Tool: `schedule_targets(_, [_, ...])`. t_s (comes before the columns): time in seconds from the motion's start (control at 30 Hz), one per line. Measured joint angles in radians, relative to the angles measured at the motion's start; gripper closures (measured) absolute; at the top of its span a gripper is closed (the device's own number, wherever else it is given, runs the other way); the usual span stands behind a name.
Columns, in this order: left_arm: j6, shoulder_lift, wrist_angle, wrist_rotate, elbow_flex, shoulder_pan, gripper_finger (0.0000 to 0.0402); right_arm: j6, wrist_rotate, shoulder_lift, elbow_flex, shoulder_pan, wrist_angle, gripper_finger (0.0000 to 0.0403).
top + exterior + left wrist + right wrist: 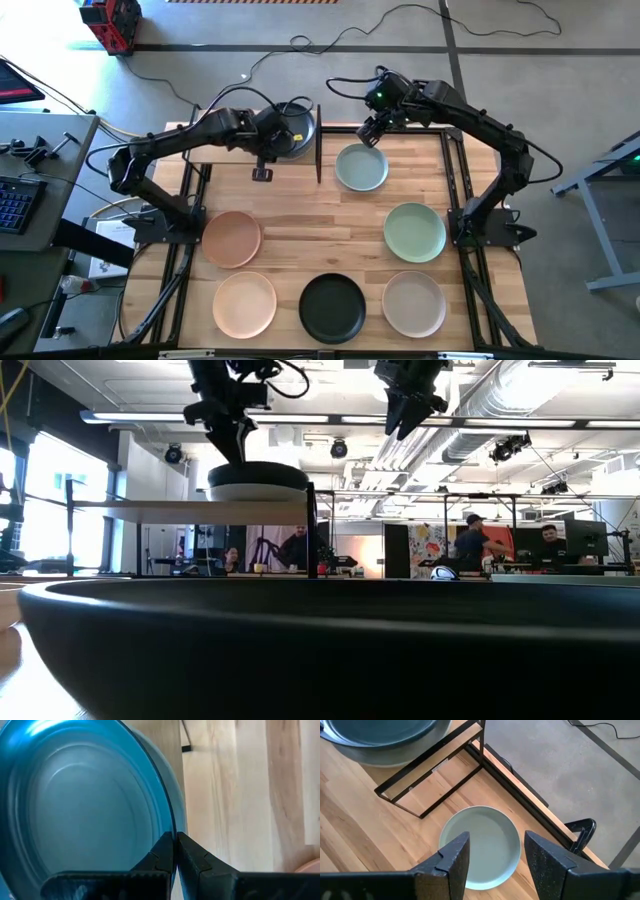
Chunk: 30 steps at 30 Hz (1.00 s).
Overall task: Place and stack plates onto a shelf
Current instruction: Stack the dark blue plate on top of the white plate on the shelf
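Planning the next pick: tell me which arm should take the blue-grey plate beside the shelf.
Right. Its end effector hangs open above the blue-grey plate, while the left end effector is shut on the dark blue plate on the shelf.

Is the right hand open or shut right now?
Open: the right hand hangs above the pale blue-grey plate, its fingers spread apart with nothing between them.

Grey concrete floor (250, 30), exposed ceiling ducts (520, 400), seated people (480, 545) behind.
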Motion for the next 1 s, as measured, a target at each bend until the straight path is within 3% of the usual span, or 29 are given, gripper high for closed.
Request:
schedule_targets(0.37, [0.073,0.007,0.020,0.027,0.000,0.000,0.0397,-0.003,0.000,0.000,0.000,0.000,0.000,0.0235])
schedule_targets(0.63, [0.080,0.027,0.019,-0.040,0.000,0.000,0.0396,-0.003,0.000,0.000,0.000,0.000,0.000,0.0236])
schedule_targets(1.0, [0.075,0.051,0.018,-0.045,0.000,-0.001,0.0395,-0.007,0.000,0.000,0.000,0.000,0.000,0.0236])
